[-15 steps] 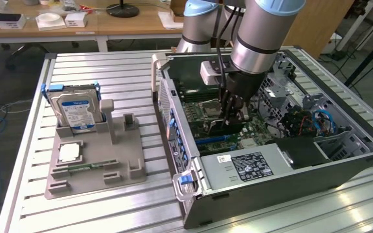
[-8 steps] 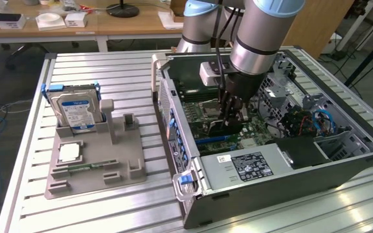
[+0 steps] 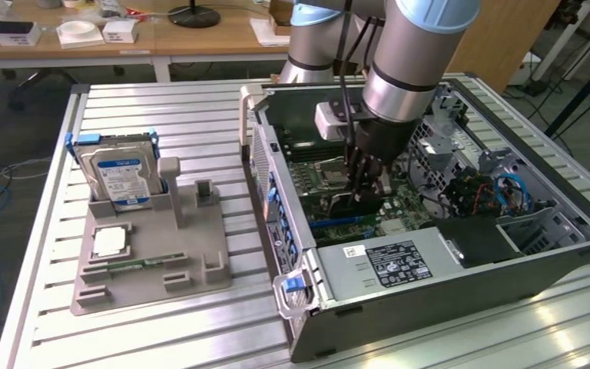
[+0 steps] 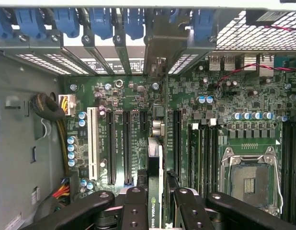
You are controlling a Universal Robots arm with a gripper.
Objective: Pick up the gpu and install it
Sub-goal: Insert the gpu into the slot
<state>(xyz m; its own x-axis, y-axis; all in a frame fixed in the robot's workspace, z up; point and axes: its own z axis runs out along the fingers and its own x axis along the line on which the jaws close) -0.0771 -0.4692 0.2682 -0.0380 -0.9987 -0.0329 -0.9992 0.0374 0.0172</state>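
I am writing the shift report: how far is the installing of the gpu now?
Done: the gpu is picked up and inside the open case. In hand: the jaws grip it edge-on at the motherboard slots. Left: seating and release; I cannot tell if it is pressed home.

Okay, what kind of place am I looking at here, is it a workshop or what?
Probably a robotics lab or test workshop: a robot arm holds a gpu inside an open computer case on a slatted metal table, with cluttered wooden desks behind.
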